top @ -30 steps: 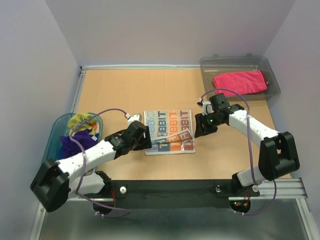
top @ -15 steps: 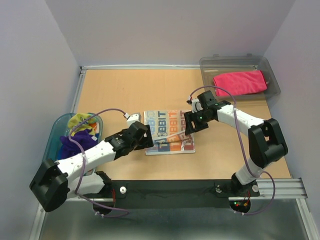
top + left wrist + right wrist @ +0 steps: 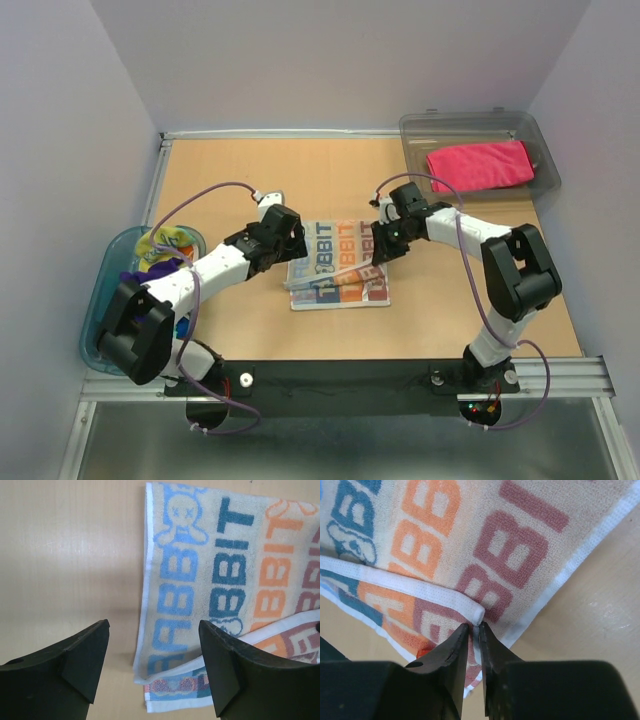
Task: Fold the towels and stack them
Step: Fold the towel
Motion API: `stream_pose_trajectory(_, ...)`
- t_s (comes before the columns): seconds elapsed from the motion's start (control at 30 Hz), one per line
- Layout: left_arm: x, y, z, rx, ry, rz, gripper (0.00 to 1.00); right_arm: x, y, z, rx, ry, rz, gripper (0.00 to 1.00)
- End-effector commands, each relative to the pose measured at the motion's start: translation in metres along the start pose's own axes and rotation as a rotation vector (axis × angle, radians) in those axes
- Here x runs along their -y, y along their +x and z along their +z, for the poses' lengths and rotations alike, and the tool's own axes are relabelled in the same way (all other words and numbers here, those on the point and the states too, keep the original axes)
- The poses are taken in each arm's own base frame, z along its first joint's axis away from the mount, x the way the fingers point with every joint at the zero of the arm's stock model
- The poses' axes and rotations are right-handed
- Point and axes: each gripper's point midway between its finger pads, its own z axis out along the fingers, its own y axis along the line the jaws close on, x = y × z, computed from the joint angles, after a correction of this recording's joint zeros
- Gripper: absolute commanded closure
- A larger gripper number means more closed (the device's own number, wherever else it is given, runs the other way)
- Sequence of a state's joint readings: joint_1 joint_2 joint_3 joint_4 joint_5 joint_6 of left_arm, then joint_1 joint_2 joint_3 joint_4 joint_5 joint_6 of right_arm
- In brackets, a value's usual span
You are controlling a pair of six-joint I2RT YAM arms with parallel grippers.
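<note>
Striped towel [image 3: 340, 262] lies on my bench [image 3: 220, 180]. My right end effector [image 3: 473, 629] pinches its white hem; my left end effector [image 3: 152, 630] hovers wide open.

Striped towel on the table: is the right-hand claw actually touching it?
Touching. In the right wrist view, the right gripper has its fingertips pinched on the folded white edge of the striped towel.

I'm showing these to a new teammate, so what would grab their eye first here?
The striped towel with big RABBIT lettering, lying mid-table with a flap folded over its near part, stands out first. The right gripper pinches that flap's white-hemmed edge, while the left gripper hangs open above the towel's left edge. Next comes the pink towel in the clear bin at the far right corner.
</note>
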State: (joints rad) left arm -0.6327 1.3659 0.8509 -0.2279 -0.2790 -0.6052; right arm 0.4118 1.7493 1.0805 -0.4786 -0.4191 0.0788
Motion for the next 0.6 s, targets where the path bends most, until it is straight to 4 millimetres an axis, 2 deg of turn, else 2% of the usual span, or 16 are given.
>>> stream_pose_trajectory(0.0, -0.009, -0.009, -0.008, 0.043, -0.019, 0.035, 0.17, -0.018, -0.023, -0.018, 0.109, -0.059, -0.096, 0.80)
stream_pose_trajectory(0.1, -0.020, -0.004, -0.014, 0.051, -0.037, 0.036, 0.17, -0.023, -0.007, -0.030, 0.121, -0.068, -0.097, 0.80)
stream_pose_trajectory(0.17, -0.022, -0.003, -0.018, 0.057, -0.031, 0.034, 0.17, -0.033, 0.001, -0.040, 0.135, -0.108, -0.096, 0.80)
stream_pose_trajectory(0.2, -0.022, -0.005, -0.022, 0.067, -0.022, 0.028, 0.17, -0.033, 0.016, -0.037, 0.109, -0.116, -0.067, 0.80)
stream_pose_trajectory(0.3, -0.024, -0.002, -0.026, 0.066, -0.016, 0.020, 0.17, -0.036, 0.043, -0.040, 0.086, -0.139, -0.017, 0.80)
stream_pose_trajectory(0.37, -0.024, -0.002, -0.029, 0.068, -0.009, 0.013, 0.17, -0.042, 0.053, -0.044, 0.094, -0.156, 0.041, 0.80)
stream_pose_trajectory(0.4, -0.025, 0.000, -0.029, 0.063, -0.007, 0.011, 0.17, -0.040, 0.069, -0.041, 0.070, -0.158, 0.079, 0.80)
stream_pose_trajectory(0.5, -0.028, 0.006, -0.031, 0.054, -0.002, 0.003, 0.17, -0.040, 0.077, -0.048, 0.118, -0.135, 0.148, 0.81)
stream_pose_trajectory(0.57, -0.029, 0.009, -0.032, 0.048, 0.003, -0.004, 0.17, -0.033, 0.087, -0.046, 0.129, -0.099, 0.180, 0.81)
